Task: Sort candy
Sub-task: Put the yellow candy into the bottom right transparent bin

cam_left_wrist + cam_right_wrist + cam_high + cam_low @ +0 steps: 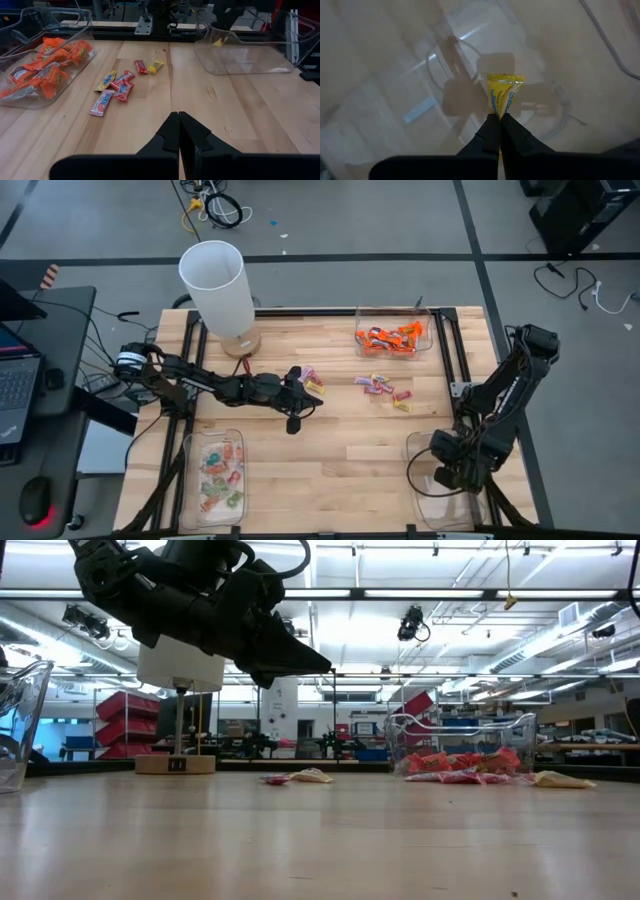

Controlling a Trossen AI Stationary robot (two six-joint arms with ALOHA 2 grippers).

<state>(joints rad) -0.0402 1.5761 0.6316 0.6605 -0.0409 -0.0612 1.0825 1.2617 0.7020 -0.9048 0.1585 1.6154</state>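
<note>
Yellow-wrapped candy (504,95) is hanging pinched in the right gripper (500,131) above the clear tray (425,505); releasing off-centre risks missing it. Left gripper (179,134), fingers pressed together, is hovering far from that tray.

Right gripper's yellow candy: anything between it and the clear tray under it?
Nothing visible. The right gripper is shut on the yellow candy, hanging directly over the empty clear tray, with only open air between.
</note>
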